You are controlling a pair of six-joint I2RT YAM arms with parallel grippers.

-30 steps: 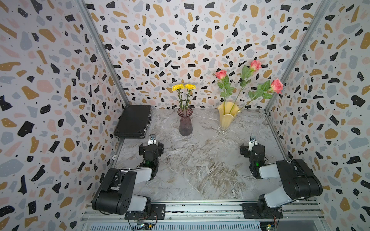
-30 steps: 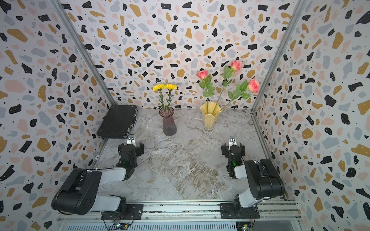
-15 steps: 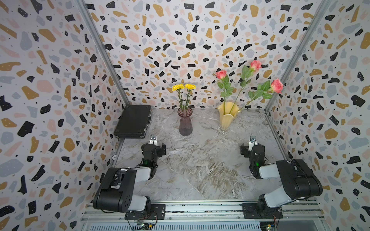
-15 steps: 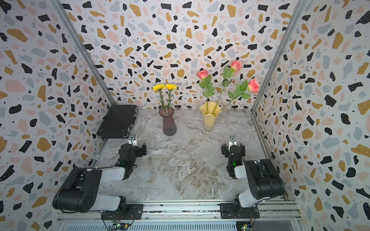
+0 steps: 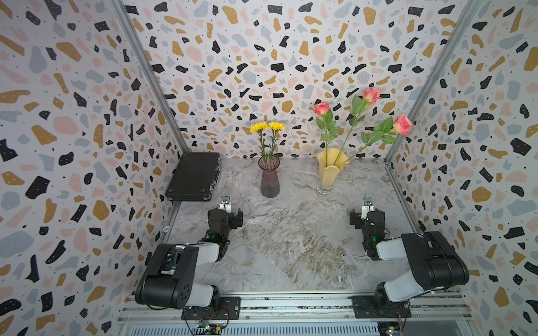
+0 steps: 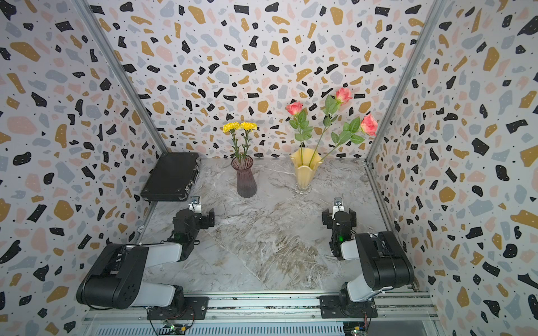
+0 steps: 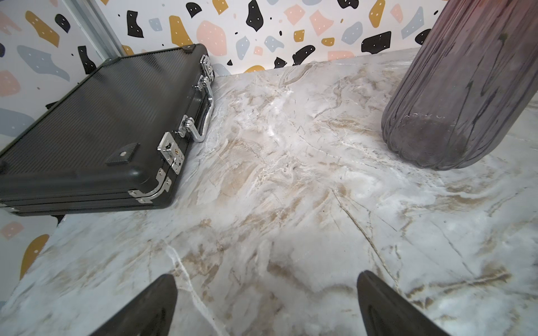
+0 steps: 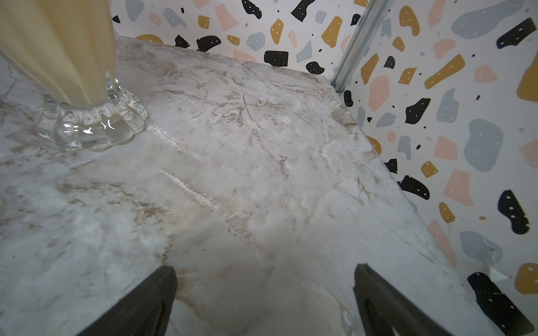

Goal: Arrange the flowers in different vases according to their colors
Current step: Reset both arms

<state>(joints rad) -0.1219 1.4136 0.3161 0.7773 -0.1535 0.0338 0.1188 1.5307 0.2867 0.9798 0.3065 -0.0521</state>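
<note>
Here, two yellow flowers [image 5: 267,126] stand in one purple vase [image 5: 270,180], and three pink roses [image 5: 321,108] stand in one yellow vase [image 5: 331,171]. One black case [image 5: 193,176] lies on the table [image 5: 291,232]. The left gripper [image 7: 266,277] has its jaws spread wide, holding nothing; the purple vase stands near, ahead of it and toward the right arm. The right gripper [image 8: 265,269] is likewise wide and empty, with the yellow vase ahead toward the left arm.
</note>
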